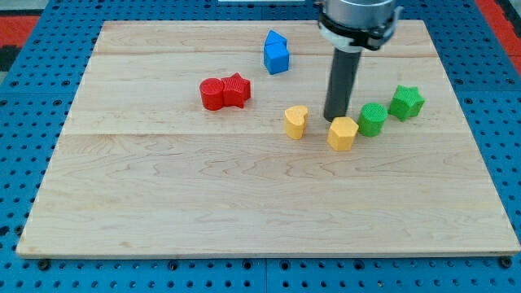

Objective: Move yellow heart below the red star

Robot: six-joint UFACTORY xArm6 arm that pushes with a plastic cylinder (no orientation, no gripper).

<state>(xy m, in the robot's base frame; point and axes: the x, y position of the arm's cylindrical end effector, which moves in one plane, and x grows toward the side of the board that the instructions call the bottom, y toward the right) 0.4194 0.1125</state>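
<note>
Right of red star (237,88), yellow heart (296,121) looks light, rigid, slidey; bare rod's tip (334,120), holding nothing, should push heart's right side.

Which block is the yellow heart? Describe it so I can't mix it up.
On the wooden board, find my tip right of centre. Two yellow blocks flank it: the yellow heart lies to the view's left, nearer the red star. Its notched top sets it apart from the yellow hexagon just in front of the tip.
</note>
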